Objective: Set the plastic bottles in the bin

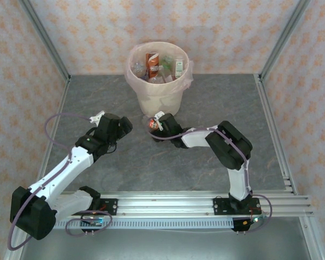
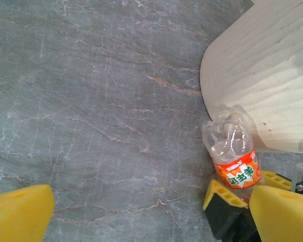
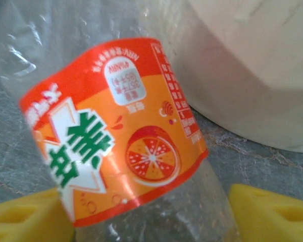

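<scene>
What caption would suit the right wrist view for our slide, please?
Yellow fingers flank an orange-labelled bottle beside the cream bin.

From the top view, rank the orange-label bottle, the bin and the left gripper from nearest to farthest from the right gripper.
1. orange-label bottle: between the fingers of the right gripper, at the foot of the bin.
2. bin: just beyond the bottle, toward the back wall.
3. left gripper: off to the left, well apart from both.
</scene>
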